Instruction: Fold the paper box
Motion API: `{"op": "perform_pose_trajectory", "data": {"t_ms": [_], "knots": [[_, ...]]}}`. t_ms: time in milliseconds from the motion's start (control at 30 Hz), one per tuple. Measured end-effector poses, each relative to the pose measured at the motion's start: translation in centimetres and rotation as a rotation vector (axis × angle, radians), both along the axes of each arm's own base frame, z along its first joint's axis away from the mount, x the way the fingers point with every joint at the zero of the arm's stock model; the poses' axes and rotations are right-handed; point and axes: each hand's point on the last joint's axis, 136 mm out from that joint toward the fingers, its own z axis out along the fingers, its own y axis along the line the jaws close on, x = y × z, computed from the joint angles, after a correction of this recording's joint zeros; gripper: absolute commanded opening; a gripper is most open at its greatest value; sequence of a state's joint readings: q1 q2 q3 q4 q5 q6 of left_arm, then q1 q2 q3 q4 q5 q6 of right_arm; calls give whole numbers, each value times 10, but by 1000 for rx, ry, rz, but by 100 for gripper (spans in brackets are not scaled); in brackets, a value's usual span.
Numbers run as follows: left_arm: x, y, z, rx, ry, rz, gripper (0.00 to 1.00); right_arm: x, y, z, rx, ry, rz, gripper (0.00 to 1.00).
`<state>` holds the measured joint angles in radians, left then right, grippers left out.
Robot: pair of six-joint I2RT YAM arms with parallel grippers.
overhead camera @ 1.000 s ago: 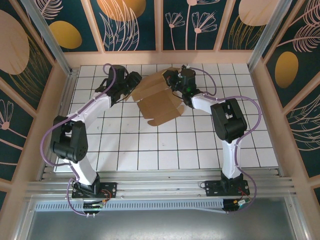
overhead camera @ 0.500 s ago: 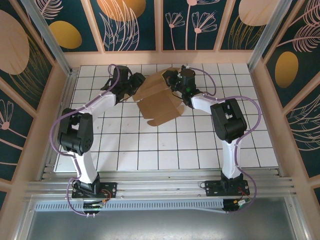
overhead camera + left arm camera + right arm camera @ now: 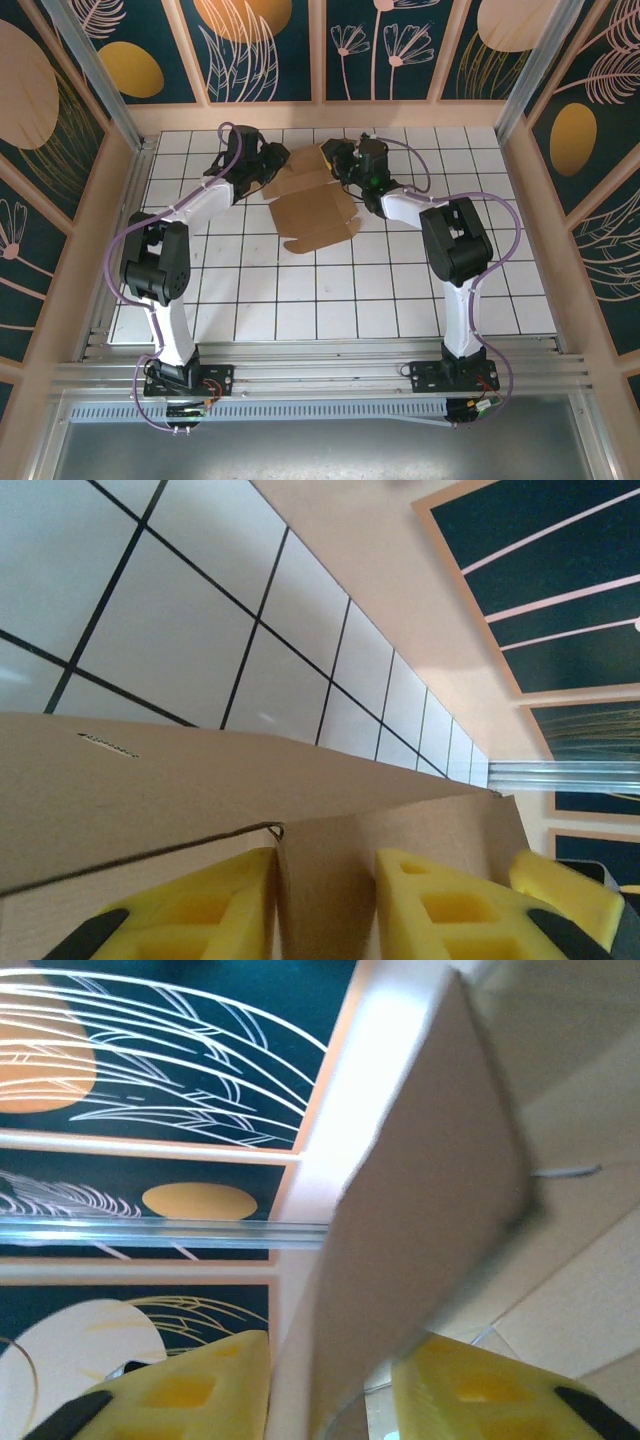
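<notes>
Starting at the near edge, with both arms reaching away over the white tiled table [image 3: 250, 300] and bending inward toward its far middle. Finding the box [image 3: 318, 215] there as an open brown sheet, lying past the table's centre, with rounded tabs pointing nearward and its near part seeming to rest on the tiles. Flanking it at its far end: sitting at the far left corner with the left gripper [image 3: 272, 166], at the far right corner with the right gripper [image 3: 333, 158], the two near each other with cardboard between. Straddling a cardboard fold with the left gripper's yellow fingers [image 3: 200, 912], standing apart, the fold rising in the gap just beside one finger and not squeezed between the two. Standing apart likewise with the right gripper's fingers [image 3: 480, 1400], with a blurred, tilted flap passing through the gap; touching them or not, impossible to tell. Ending beyond them at the peach back wall [image 3: 320, 112] and its dark painted panels.
</notes>
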<state>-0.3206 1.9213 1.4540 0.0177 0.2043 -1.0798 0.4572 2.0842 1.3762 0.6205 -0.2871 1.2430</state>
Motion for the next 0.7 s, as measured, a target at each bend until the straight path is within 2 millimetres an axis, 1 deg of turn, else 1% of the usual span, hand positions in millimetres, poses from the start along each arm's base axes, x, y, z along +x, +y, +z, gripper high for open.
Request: {"op": "perform_pose_trajectory", "data": {"t_ms": [67,133,267,367,433,500,600,633,700], "knots": [[1,1,-1,13,0,2,29,-3,2,-4,2,14,5,42],[0,3,-5,26,6,5,30,-5,5,-5,8,19,10,44],[1,5,-7,46,5,9,30,-9,14,-1,17,16,24,48],[2,5,-7,54,4,7,31,-8,25,7,29,-3,39,47],[2,5,-6,58,1,7,33,-6,33,11,41,-13,49,43],[2,6,-7,64,4,7,34,-4,38,12,54,-10,52,38],[2,9,-8,76,5,13,38,-1,44,7,65,6,52,24],[2,9,-8,79,5,13,40,-1,46,3,68,15,51,20],[2,9,-8,85,4,12,49,0,47,-5,65,29,50,14]]}}
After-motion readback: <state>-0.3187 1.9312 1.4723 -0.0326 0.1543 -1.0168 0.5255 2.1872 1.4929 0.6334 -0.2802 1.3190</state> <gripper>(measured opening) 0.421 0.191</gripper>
